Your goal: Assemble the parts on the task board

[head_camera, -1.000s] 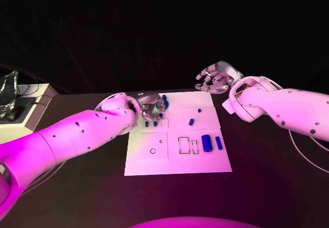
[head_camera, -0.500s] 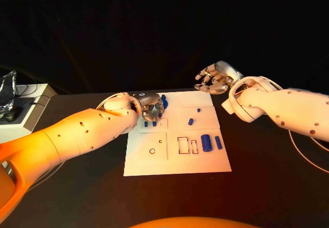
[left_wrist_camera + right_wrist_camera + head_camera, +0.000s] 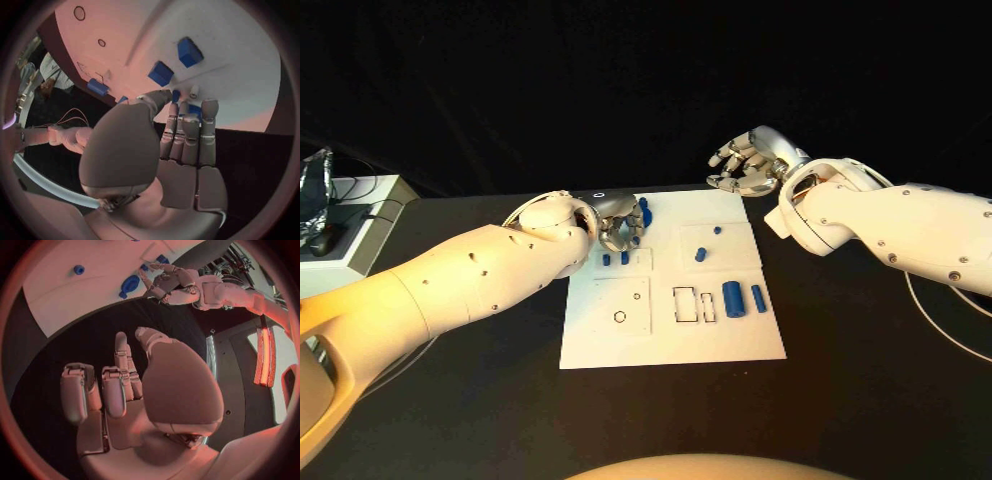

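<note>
The white rectangular task board (image 3: 672, 340) is taken here as the landmark. Over its far left corner the silver many-fingered left hand (image 3: 617, 224) is seen, its fingers bent downward and close together. A small blue oblong part (image 3: 645, 209) stands out just beside the fingertips; whether it is really pinched or only touched cannot be told. In the left wrist view the fingertips (image 3: 187, 111) are gathered around a small blue and pale piece (image 3: 177, 95) at the board's edge, and two blue square blocks (image 3: 160, 73) are standing in the board just beyond them.

The silver right hand (image 3: 750, 166) is held beyond the far right corner of the board, above the black table (image 3: 877, 380) and apart from every part. Its fingers are curled in and nothing is seen between them in the right wrist view.

On the right half of the board a thick blue cylinder (image 3: 733, 298) and a thinner blue bar (image 3: 759, 298) are lying side by side, long axes running from the near edge to the far edge. Just left of them, two outlined rectangular slots (image 3: 687, 305) are open. These parts lie nearer to the right hand — toward the near edge from it.

As a judgement, the left hand is occupied with the far-left part, and the lying pieces must be reached from the right side. The near part of the board is bare, so room for moving is given there.
</note>
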Controlling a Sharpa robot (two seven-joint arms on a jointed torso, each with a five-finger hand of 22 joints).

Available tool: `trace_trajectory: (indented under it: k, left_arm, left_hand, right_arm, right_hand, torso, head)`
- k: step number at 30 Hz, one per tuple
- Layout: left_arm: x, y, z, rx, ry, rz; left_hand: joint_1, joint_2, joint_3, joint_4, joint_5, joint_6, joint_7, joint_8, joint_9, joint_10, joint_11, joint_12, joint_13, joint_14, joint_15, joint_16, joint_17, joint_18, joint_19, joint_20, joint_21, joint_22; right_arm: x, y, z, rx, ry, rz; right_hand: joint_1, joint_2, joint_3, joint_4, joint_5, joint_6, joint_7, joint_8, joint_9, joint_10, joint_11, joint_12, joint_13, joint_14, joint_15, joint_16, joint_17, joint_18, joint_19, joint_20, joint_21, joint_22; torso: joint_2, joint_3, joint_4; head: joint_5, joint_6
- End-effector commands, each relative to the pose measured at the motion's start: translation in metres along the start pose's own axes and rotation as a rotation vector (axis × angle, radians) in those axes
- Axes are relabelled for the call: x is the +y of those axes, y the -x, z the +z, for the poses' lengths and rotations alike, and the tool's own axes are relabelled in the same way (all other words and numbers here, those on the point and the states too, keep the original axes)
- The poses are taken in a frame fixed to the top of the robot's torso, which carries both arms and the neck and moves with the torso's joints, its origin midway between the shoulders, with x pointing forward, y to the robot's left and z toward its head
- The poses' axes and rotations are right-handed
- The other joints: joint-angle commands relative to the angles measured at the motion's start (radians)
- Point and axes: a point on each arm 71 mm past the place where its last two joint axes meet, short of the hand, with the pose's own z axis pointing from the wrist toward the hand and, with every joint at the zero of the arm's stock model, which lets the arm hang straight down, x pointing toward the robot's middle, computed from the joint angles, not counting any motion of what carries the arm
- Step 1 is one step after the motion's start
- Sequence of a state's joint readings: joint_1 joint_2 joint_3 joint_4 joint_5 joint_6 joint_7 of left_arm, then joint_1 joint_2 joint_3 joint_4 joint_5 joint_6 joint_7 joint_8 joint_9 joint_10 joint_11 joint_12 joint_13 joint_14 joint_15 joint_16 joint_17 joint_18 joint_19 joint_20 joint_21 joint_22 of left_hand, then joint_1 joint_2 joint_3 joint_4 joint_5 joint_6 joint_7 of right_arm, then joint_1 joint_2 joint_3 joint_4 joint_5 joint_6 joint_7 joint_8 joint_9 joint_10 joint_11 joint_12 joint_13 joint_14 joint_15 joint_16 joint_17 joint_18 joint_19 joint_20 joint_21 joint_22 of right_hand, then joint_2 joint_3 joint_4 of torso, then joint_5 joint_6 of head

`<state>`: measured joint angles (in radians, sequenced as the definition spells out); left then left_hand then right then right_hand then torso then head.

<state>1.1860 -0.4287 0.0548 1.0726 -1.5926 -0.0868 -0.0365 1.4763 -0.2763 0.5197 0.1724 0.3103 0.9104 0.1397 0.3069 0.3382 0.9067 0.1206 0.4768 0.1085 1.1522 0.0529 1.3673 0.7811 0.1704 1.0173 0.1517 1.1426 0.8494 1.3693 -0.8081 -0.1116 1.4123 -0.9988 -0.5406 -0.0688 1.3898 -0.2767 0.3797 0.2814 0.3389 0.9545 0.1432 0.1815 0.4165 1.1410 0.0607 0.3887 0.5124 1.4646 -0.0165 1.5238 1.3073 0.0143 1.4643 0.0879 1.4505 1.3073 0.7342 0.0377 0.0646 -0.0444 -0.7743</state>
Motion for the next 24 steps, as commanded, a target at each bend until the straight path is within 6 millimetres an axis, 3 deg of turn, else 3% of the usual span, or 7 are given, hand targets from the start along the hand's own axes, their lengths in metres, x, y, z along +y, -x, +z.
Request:
trace_trajectory:
  k: [1, 9, 24]
  left_arm:
    - [-0.0005, -0.0002, 0.0011, 0.019, 0.007, -0.001]
    - [-0.0005, -0.0012, 0.0026, 0.029, 0.012, -0.002]
    - [-0.0018, -0.0016, 0.0046, 0.021, 0.006, -0.022]
  left_hand:
    - [0.001, 0.014, 0.016, -0.004, 0.000, 0.014, 0.003, -0.004, -0.001, 0.023, -0.004, -0.006, -0.003, 0.014, -0.003, 0.012, 0.009, -0.009, 0.013, -0.001, 0.011, 0.012]
    - [0.007, 0.022, 0.055, -0.031, -0.003, 0.042, 0.009, -0.008, 0.000, 0.081, -0.019, -0.024, -0.009, 0.060, -0.017, 0.045, 0.059, -0.017, 0.043, -0.013, 0.048, 0.058]
    - [-0.022, 0.006, 0.065, -0.042, -0.010, 0.017, 0.003, -0.040, -0.009, 0.097, -0.016, -0.070, -0.021, 0.070, -0.015, 0.057, 0.054, -0.020, 0.049, -0.016, 0.062, 0.074]
  right_arm:
    - [0.0021, -0.0007, -0.0001, 0.002, 0.020, -0.009]
    - [0.0023, -0.0007, -0.0004, 0.003, 0.021, -0.008]
    - [0.0032, -0.0011, -0.0013, 0.005, 0.022, -0.007]
  right_hand:
    - [-0.005, -0.005, 0.008, 0.000, 0.001, 0.001, 0.004, 0.003, 0.002, 0.002, 0.004, -0.005, -0.003, 0.079, 0.005, -0.005, 0.141, 0.013, 0.061, 0.002, -0.003, 0.202]
    - [-0.005, -0.005, 0.008, 0.000, 0.001, 0.001, 0.004, 0.003, 0.002, 0.002, 0.004, -0.005, -0.003, 0.079, 0.005, -0.005, 0.141, 0.013, 0.061, 0.002, -0.003, 0.202]
    - [-0.006, -0.005, 0.008, 0.000, 0.001, 0.002, 0.004, 0.003, 0.003, 0.005, 0.004, -0.011, -0.009, 0.078, 0.005, -0.006, 0.139, 0.014, 0.060, 0.002, -0.006, 0.201]
  torso:
    - [0.000, -0.0001, 0.0005]
    - [0.000, -0.0002, -0.0007]
    - [-0.001, -0.0004, 0.0014]
  head:
    - [-0.001, -0.002]
    - [-0.002, -0.004]
    - [-0.005, -0.006]
